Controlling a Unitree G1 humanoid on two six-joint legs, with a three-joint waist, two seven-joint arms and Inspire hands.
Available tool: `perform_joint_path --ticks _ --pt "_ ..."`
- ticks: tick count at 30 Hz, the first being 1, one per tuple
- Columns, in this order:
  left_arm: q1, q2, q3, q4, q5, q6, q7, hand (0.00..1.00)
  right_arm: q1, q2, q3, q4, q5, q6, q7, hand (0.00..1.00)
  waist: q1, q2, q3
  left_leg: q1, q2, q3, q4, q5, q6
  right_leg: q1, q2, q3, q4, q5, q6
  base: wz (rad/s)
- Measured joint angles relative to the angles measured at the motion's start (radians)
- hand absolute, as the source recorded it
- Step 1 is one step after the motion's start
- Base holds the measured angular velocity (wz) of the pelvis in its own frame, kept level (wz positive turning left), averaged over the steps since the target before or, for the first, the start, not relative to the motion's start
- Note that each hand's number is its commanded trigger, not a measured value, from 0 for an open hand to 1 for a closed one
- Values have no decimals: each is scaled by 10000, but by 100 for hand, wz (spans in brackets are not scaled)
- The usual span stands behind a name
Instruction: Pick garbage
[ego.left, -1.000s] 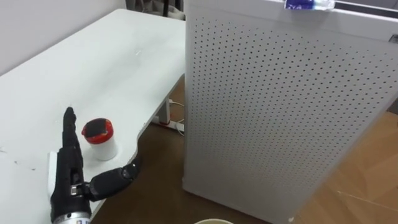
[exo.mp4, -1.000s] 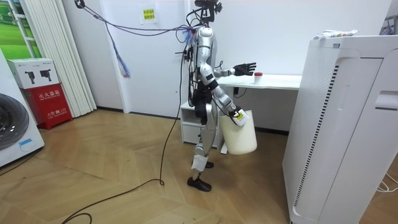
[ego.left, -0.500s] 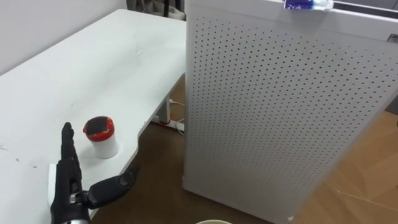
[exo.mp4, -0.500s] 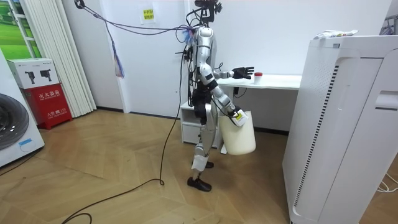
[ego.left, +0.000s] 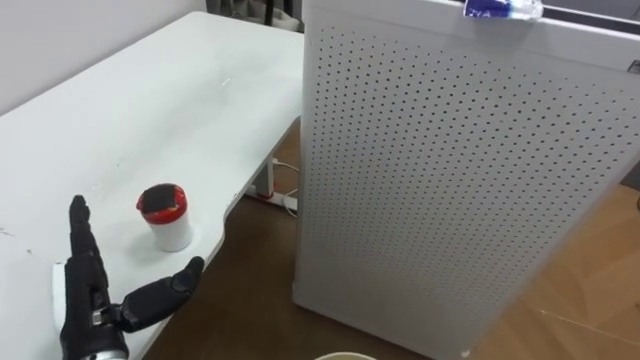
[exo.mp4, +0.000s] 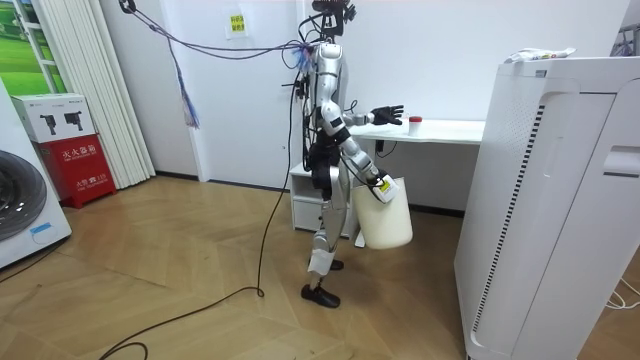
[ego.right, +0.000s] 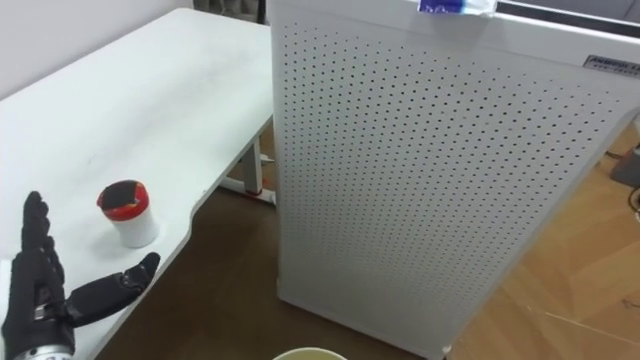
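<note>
A small white cup with a red lid (ego.left: 166, 215) stands upright near the curved front edge of the white table (ego.left: 150, 110). My left hand (ego.left: 85, 300) hovers open just short of it and to its left, fingers straight, thumb spread toward the table's edge, touching nothing. In the room view I stand at the table's end with that left hand (exo.mp4: 388, 114) held out over it toward the cup (exo.mp4: 414, 121). My right hand (exo.mp4: 379, 185) hangs low by my hip, and a white bucket (exo.mp4: 385, 215) hangs from it.
A tall white perforated appliance (ego.left: 450, 180) stands close on the right, with a blue-and-white wrapper (ego.left: 500, 8) lying on its top. Wooden floor shows between it and the table. The bucket's rim (ego.left: 345, 356) peeks in at the bottom edge.
My left hand has drawn back toward me, from beside the cup to short of it. The cup has not moved.
</note>
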Motion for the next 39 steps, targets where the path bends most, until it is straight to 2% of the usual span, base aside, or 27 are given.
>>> perform_joint_path --ticks 6,13,23,26,32,39 --pt "-53 -19 148 3 -4 -5 346 0 78 12 12 17 -9 0 31 100 -8 34 1 203 9 84 -89 0 0 130 4 26 -1 0 0 -2" --pt "-273 -29 284 282 -11 -12 423 0 91 113 2 15 -395 1 -47 100 -249 30 10 269 12 74 -87 -1 1 208 6 9 -21 0 0 0" --pt "-1022 -27 276 764 -224 -23 353 0 87 358 9 10 -391 1 28 100 -486 127 74 275 6 52 -136 -1 0 217 9 27 -22 0 0 0" --pt "-1079 -35 178 1137 -225 -17 353 0 87 360 9 9 -391 6 60 100 -518 125 73 270 7 52 -110 -1 0 196 27 130 -24 0 0 -1" --pt "-1122 -47 63 1152 -237 -17 357 0 78 370 11 7 -390 8 86 100 -734 128 70 263 6 48 -112 0 1 210 32 129 -46 0 0 1" --pt "-1229 -47 -123 1484 -294 -14 358 0 82 353 12 5 -385 12 52 100 -767 174 41 271 4 51 -115 -1 0 273 49 134 -156 0 -1 0"
